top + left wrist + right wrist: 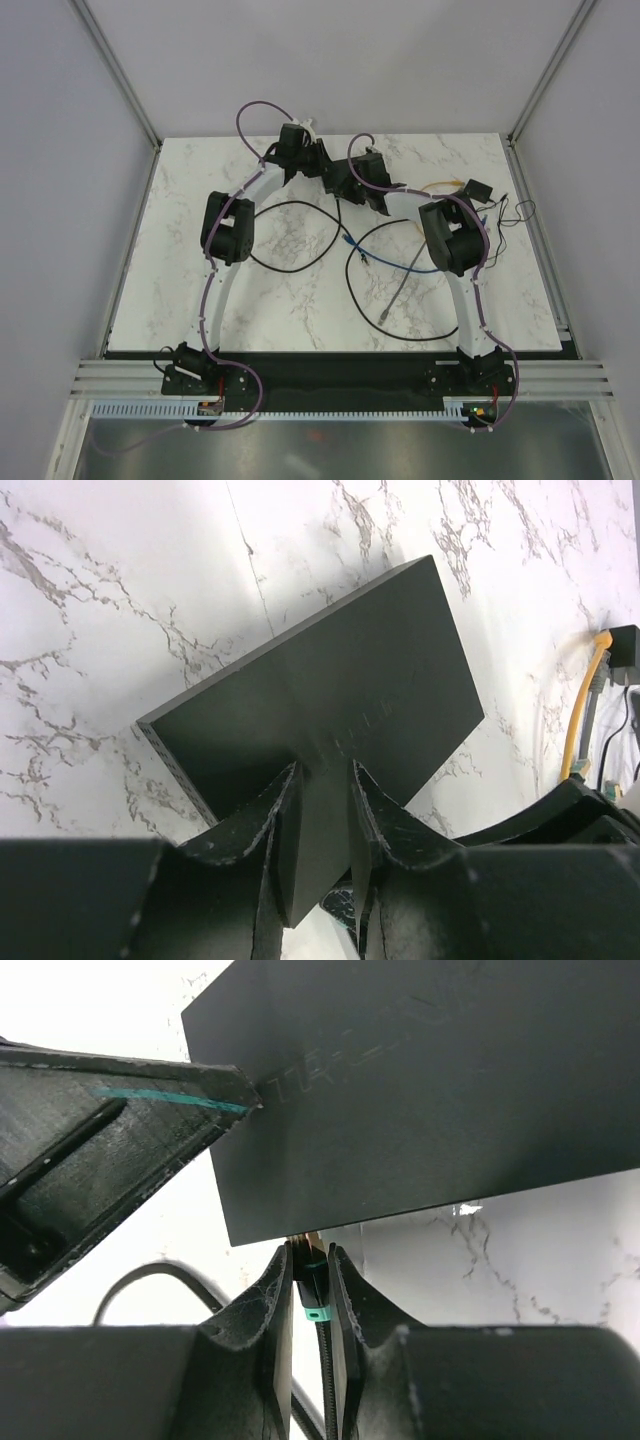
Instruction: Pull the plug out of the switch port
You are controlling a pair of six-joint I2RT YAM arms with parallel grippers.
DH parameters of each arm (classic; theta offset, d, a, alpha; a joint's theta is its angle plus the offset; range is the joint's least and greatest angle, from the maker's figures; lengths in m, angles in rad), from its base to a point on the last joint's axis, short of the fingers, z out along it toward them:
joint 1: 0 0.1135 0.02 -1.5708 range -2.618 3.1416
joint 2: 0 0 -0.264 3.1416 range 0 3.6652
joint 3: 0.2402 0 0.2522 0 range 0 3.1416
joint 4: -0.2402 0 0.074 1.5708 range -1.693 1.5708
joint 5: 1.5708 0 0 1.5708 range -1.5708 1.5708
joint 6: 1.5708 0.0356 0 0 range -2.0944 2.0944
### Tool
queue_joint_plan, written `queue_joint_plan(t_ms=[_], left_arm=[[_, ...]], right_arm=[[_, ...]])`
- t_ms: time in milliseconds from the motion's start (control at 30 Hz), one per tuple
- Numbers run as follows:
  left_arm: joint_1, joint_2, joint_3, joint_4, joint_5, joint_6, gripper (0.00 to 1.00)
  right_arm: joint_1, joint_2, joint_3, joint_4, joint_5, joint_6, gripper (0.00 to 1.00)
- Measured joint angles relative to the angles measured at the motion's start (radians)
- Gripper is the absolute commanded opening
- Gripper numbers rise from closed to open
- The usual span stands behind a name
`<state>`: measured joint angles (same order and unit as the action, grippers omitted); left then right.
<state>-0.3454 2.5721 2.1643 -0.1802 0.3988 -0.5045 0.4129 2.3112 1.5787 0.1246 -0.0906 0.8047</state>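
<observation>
The switch (330, 680) is a flat black box lying on the marble table. My left gripper (325, 785) is slightly open over it. In the right wrist view the switch (430, 1080) fills the top. My right gripper (310, 1265) is shut on a black plug with a green band (313, 1290), right under the switch's lower edge. The plug's tan tip meets that edge; I cannot tell how deep it sits. In the top view both grippers meet at the switch (345, 180) at the table's back middle. A left fingertip (200, 1095) touches the switch.
A yellow cable (582, 705) and a small black block (477, 190) lie at the right back. Black cables (300, 265), a blue cable (400, 266) and a grey cable (400, 292) loop over the middle of the marble table (200, 180).
</observation>
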Motion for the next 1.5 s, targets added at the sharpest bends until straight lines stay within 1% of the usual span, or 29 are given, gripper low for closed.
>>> queue_joint_plan(t_ms=[67,100,200,267,333,400,600,733,933,1100,1233,1300,1500], left_arm=[[0.0,-0.013,-0.021,0.014,-0.004,0.019,0.4],[0.0,-0.036,-0.061,0.032,-0.01,0.034,0.47],[-0.011,-0.149,-0.224,0.071,-0.088,0.117,0.59],[-0.023,-0.245,-0.364,0.081,-0.169,0.194,0.61],[-0.037,-0.316,-0.472,0.094,-0.233,0.259,0.63],[-0.056,-0.348,-0.521,0.095,-0.286,0.32,0.64],[-0.138,-0.343,-0.508,0.091,-0.455,0.484,0.65],[-0.174,-0.31,-0.442,0.084,-0.5,0.527,0.63],[-0.167,-0.256,-0.361,0.047,-0.525,0.552,0.61],[-0.166,-0.217,-0.291,0.001,-0.524,0.554,0.57],[-0.173,-0.211,-0.28,-0.011,-0.527,0.556,0.58],[-0.173,-0.211,-0.281,-0.011,-0.525,0.556,0.6],[-0.173,-0.215,-0.312,-0.014,-0.526,0.556,0.63]], right_arm=[[0.0,0.0,0.007,-0.007,0.0,-0.044,0.0],[-0.002,0.0,0.007,-0.005,-0.009,-0.055,0.0],[-0.014,0.004,0.01,0.0,-0.049,-0.084,0.0],[-0.026,0.01,0.016,-0.001,-0.078,-0.1,0.0],[-0.041,0.014,0.022,-0.002,-0.108,-0.112,0.0],[-0.055,0.021,0.026,0.001,-0.142,-0.12,0.0],[-0.084,0.041,0.034,0.022,-0.238,-0.124,0.0],[-0.088,0.042,0.034,0.027,-0.254,-0.122,0.0],[-0.111,0.053,0.029,0.038,-0.318,-0.056,0.0],[-0.131,0.061,-0.008,0.109,-0.368,0.033,0.0],[-0.14,0.068,-0.017,0.137,-0.395,0.073,0.0],[-0.143,0.073,-0.018,0.146,-0.407,0.083,0.0],[-0.148,0.075,-0.019,0.153,-0.421,0.093,0.0]])
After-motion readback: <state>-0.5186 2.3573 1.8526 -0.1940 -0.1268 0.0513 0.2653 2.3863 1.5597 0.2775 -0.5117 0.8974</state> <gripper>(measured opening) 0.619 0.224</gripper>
